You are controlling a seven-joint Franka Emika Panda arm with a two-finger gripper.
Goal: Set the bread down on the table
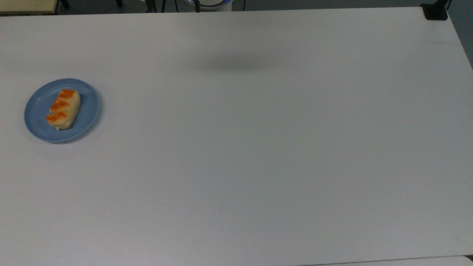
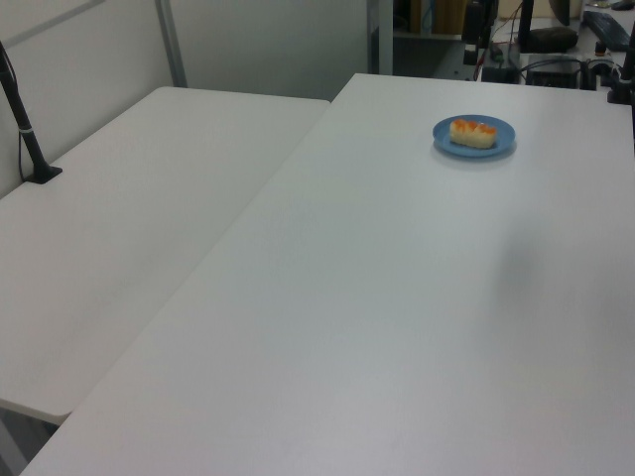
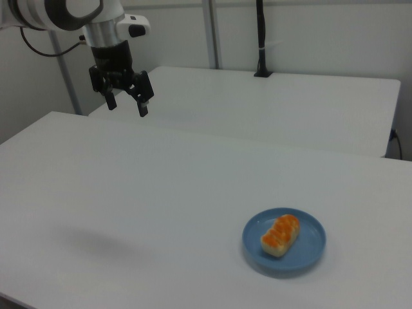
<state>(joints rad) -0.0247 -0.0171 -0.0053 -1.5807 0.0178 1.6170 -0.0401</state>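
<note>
One end effector, one roll, one plate on a white tabletop.

In the right view, left to right: the black two-finger end effector (image 3: 126, 103) hangs high above the plain white matte tabletop (image 3: 129, 193), fingers spread wide and empty; one small cream roll with three orange-glazed bumps (image 3: 280, 235) lies on one round light-blue plate (image 3: 309, 254).

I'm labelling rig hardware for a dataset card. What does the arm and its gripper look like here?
In the right view the arm is glossy white with rounded links and a dark grey ring at a joint. A black cable loops beside it. The wrist end turns black, carrying a black gripper with two short dark fingers; a small white module with a dark spot sits just above the black section.
</note>
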